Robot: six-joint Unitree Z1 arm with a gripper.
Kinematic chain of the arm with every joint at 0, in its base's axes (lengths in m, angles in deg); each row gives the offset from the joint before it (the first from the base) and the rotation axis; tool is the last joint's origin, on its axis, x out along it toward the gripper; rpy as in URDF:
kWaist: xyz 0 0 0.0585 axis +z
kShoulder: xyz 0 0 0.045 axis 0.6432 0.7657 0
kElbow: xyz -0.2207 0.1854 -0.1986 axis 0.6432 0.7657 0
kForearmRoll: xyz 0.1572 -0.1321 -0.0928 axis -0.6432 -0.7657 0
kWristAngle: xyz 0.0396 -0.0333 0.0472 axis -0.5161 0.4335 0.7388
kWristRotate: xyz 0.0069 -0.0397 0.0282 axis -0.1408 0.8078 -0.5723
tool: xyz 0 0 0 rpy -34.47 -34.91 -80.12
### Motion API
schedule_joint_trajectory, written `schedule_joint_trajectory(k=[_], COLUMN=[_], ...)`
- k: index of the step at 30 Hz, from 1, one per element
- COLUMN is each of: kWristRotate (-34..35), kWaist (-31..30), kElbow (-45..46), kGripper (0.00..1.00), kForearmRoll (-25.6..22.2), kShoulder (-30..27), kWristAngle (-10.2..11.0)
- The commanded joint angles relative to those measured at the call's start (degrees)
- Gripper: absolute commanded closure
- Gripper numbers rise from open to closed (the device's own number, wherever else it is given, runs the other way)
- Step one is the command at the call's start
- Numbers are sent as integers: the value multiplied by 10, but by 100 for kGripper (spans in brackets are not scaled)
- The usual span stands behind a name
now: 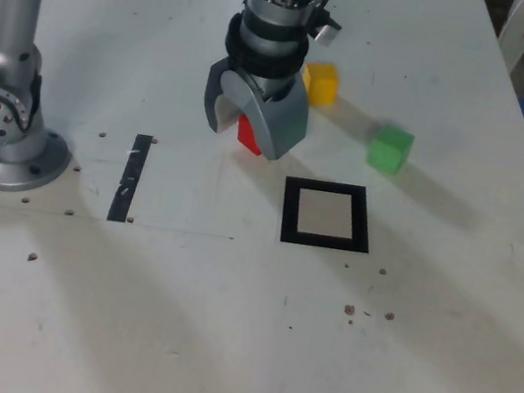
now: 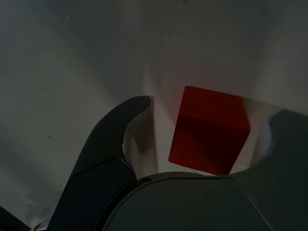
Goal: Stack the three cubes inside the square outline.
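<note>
My gripper [image 1: 246, 126] is lowered onto the table, its jaws on either side of the red cube [image 1: 247, 136]. In the wrist view the red cube [image 2: 211, 130] sits between the fingers, close to one jaw, while a strip of table still shows between it and the dark curved finger [image 2: 106, 144]. The jaws are open and part-way in. The yellow cube [image 1: 321, 82] lies just behind the gripper. Over on the exterior view's right is the green cube [image 1: 389, 148]. The square outline [image 1: 290, 211], black with a white centre, lies in front of the gripper and holds nothing.
A straight black tape strip [image 1: 130, 179] lies on the exterior view's left, near the arm's base [image 1: 1, 115]. Small screw holes and specks dot the white table. The table's right edge runs past the green cube, with dark clutter beyond it.
</note>
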Motion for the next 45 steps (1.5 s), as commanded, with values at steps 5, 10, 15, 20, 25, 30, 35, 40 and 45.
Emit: schedule_joint_trajectory(k=[5,10,15,20,25,30,35,40,45], kWristRotate=[1,6,15,24,44,65,157,291,383], kWaist=[-4,-4,-4,-3,-3,-8,-59,-149,-203], kElbow=[-9,-16,-18,-16,-15,-23,-59,-135,-180], kGripper=[54,63,72,75,78,81,83,83,83], kForearmRoll=[-1,-13,-16,-20,-27,-43,-94,-172,-191], kShoulder=[-4,-5,-3,-2,-12,-39,-71,-74,-39], kWristAngle=[-4,-11,-6,0,9,-19,-60,-46,-53])
